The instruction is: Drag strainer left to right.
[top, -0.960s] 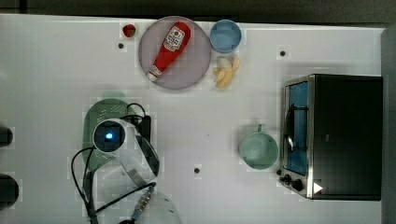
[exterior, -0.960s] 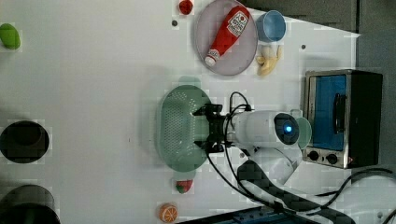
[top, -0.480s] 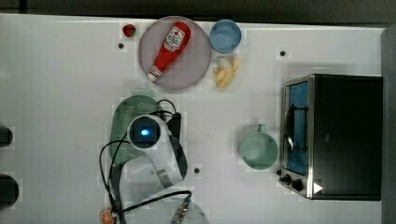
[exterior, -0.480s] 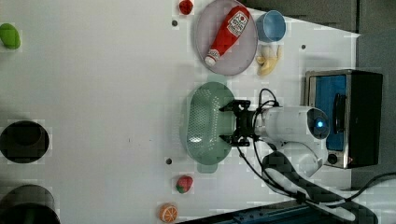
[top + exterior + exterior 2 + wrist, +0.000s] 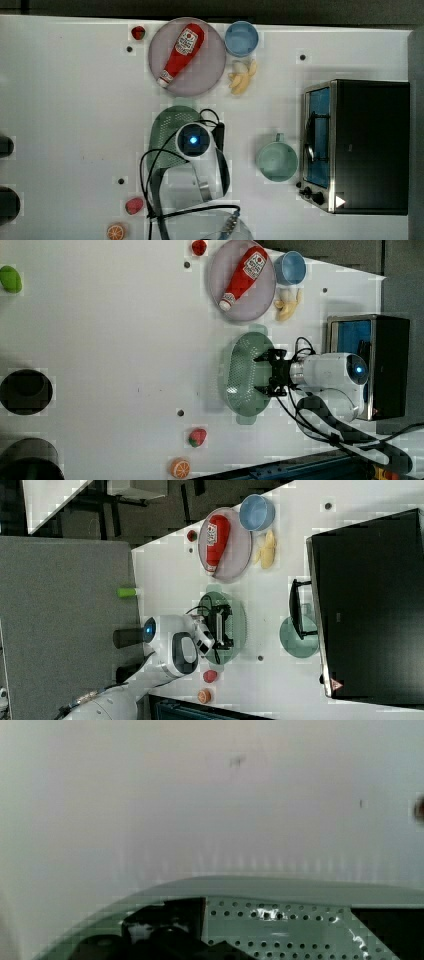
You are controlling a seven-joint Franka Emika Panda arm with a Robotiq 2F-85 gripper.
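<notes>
Since a second ago both the arm and the strainer [image 5: 241, 376] have slid toward the top view's right: the colander sat near the table's left-centre then, and now it lies below the plate, closer to the mug. From my screen the gripper [image 5: 264, 375] reaches into the strainer's basin from the left view's right, its black fingers [image 5: 262, 359] spread wide on the inner side of the near wall; I see them inside the bowl, not clamped on anything. The strainer is a pale mint-green plastic oval, its floor dotted with small holes, with a small tab handle at each end. In the wrist view its perforated wall [image 5: 280, 920] curves across the foreground.

Moving outward, the round grey plate [image 5: 205, 62] just beyond the strainer carries a red ketchup bottle [image 5: 180, 52] lying on its side. Beside the plate stand a blue bowl [image 5: 241, 38] and a peeled banana [image 5: 241, 77]. The round mint-green mug [image 5: 276, 160] sits near the glossy black toaster oven [image 5: 357, 145]. A strawberry [image 5: 133, 205] and an orange half [image 5: 115, 231] lie on the matte white table [image 5: 65, 110].
</notes>
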